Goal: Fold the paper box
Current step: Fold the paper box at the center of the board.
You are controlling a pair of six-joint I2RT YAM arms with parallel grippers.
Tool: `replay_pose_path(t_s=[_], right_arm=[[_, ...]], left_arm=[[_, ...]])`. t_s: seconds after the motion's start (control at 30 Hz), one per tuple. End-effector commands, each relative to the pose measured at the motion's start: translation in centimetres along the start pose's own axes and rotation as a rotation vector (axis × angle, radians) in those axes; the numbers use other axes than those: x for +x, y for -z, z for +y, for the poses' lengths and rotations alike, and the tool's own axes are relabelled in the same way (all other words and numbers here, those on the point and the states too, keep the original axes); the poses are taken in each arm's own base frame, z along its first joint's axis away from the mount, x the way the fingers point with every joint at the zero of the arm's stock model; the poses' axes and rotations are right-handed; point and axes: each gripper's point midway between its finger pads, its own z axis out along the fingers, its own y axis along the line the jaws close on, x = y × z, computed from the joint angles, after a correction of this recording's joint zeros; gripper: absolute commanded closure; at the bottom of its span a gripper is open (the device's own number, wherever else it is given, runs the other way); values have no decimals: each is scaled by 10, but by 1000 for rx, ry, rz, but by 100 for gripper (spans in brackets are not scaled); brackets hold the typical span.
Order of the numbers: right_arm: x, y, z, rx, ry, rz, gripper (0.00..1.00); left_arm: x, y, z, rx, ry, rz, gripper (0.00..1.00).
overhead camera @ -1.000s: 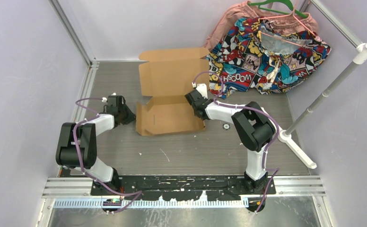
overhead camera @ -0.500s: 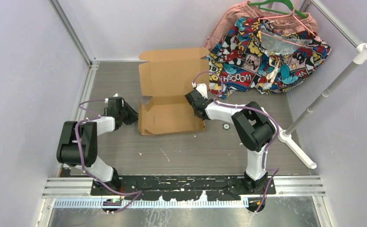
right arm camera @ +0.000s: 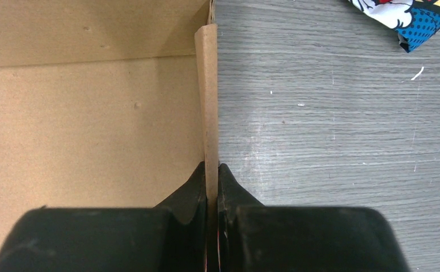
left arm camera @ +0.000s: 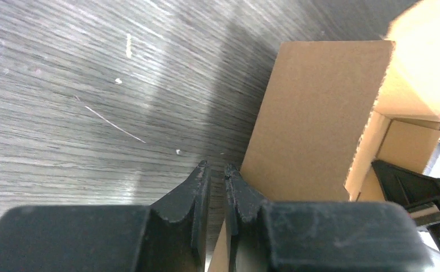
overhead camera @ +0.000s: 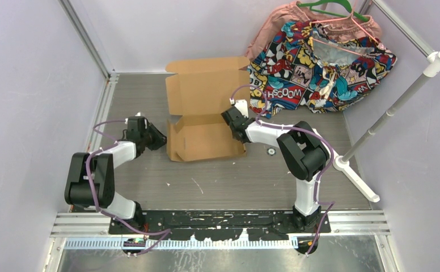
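Paper box (overhead camera: 206, 113) sits at centre of the top view, lid flap open toward the frame's top. Right gripper (right arm camera: 212, 165) is clamped on its thin right side wall (right arm camera: 208, 85). Left gripper (left arm camera: 215, 165), jaws barely parted and empty, sits just beside the box's left flap (left arm camera: 320, 113).
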Motion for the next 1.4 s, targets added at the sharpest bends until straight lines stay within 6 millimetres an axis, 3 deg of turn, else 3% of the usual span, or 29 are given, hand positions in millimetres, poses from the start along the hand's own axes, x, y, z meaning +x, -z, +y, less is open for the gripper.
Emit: replay_pose_path(t_s=[0.0,0.97,1.37], right_arm=[[60,-17,-2,3,67,173,99],[63,-19,-2,6,68,181,99],[66,-20,-2,3,67,185,99]], left_arm=[[-10,17,-24,83,-16,-30,84],[-5,22,-81,182,-90,-25,84],[10,13,-95,165,-157,-2,84]])
